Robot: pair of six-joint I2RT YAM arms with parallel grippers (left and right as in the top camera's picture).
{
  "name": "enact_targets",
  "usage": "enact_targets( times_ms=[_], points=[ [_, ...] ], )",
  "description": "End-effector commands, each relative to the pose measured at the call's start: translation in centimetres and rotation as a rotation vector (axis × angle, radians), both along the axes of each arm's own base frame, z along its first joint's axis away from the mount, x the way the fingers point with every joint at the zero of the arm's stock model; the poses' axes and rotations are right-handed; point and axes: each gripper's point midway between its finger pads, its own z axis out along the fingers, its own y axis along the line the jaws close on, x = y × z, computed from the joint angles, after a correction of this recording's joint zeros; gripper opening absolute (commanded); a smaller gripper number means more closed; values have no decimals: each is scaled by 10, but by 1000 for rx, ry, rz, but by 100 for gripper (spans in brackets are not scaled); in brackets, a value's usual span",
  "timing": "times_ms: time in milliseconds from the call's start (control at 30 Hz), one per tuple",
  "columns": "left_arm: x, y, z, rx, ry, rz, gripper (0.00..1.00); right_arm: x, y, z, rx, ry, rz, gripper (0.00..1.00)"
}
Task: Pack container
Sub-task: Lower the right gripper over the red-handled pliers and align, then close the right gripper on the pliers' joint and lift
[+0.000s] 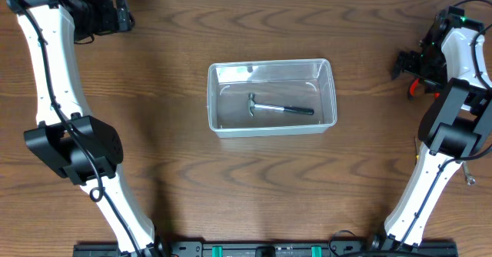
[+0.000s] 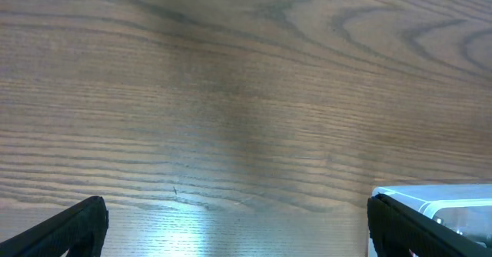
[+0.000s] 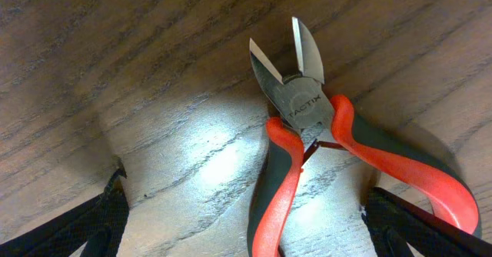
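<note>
– Brown wood-grain table fills the frame; at its middle sits the clear rectangular plastic container, long axis running left to right; correct?
– Correct; inside lies one small hammer with a steel head and black grip, roughly along that same axis; nothing else shows in the container.
– And the next item to go in?
– Likely the red-and-dark-grey-handled side cutters, flat on the wood toward the table's right side, well apart from the container; blades point away from the right wrist camera, handles toward it.
– The right gripper?
– Spread wide, holding nothing; its fingers stand either side of only one of the cutters' handles, one finger just beside the outer red handle; whether it touches, I cannot tell.
– Which way must the load travel?
– Toward the robot's left; the container lies left of that gripper and a little closer to the arm bases; the right arm is plainly nearer the tool and, by my reading, nearer the container too.
– The left gripper?
– Also wide, nothing in it, hovering over the wood near the far left corner; one corner of the container shows at the edge of its wrist view.
– Risk?
– Judgement only: the splayed handles may twist as the fingers close across only one of them; a centred grip seems wise.
</note>
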Motion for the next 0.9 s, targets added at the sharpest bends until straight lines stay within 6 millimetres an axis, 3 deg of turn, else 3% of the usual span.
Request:
enact_targets(
  times_ms=[0,267,500,867],
  points=[
    [1,1,8,-4,-20,1,98,-8,-1,-17,-2,43,11,99],
    [1,1,8,-4,-20,1,98,-8,-4,-17,-5,38,-23,64],
    [1,1,8,-4,-20,1,98,-12,-10,-17,-1,45,-48,46],
    [1,1,8,-4,-20,1,98,-15,-12,-17,2,51,-69,8]
  ],
)
